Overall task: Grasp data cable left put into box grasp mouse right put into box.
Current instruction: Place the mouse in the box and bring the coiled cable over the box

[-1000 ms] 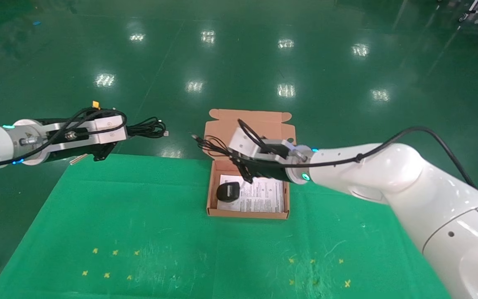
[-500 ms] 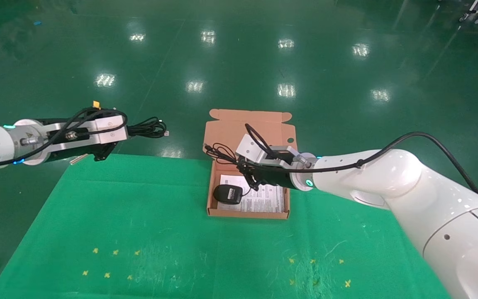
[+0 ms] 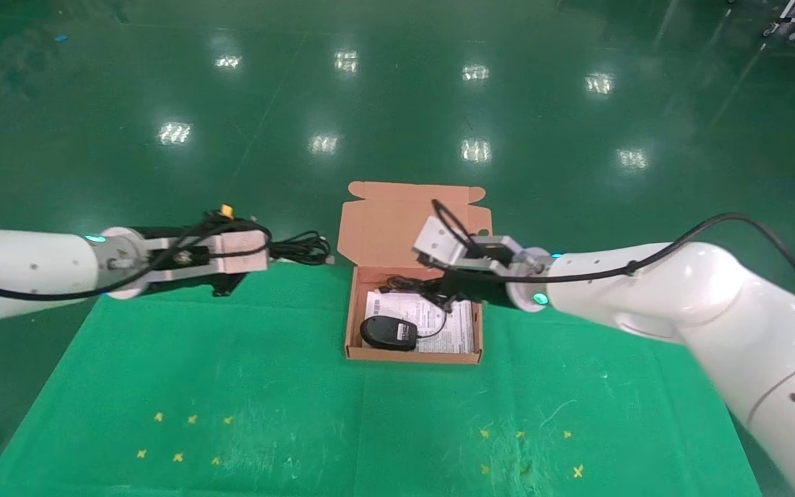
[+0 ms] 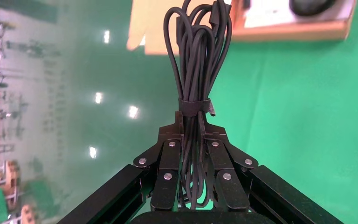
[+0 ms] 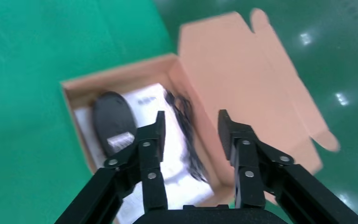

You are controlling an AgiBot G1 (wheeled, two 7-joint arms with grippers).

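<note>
My left gripper [image 3: 263, 254] is shut on the data cable [image 3: 308, 248], a strapped black bundle that sticks out toward the box [image 3: 411, 355]. The bundle hangs in the air over the cloth's far edge, left of the box. In the left wrist view the data cable [image 4: 196, 60] runs between the shut jaws of the left gripper [image 4: 193, 128]. The black mouse [image 3: 388, 333] lies inside the box at its front left, on the white leaflet [image 3: 449, 331]. Its cord [image 3: 415, 288] lies along the back. My right gripper [image 3: 447, 293] hovers open over the box's right back part, the right gripper [image 5: 191, 121] holding nothing.
The box lid [image 3: 397, 221] stands open at the back, beyond the table edge. The green cloth [image 3: 232, 373] covers the table, with small yellow marks [image 3: 183, 438] near the front on both sides. Shiny green floor lies beyond.
My right gripper let go of the mouse's cord, which now rests in the box with the mouse, and drew back to the right. My left arm carried the data cable rightward toward the box.
</note>
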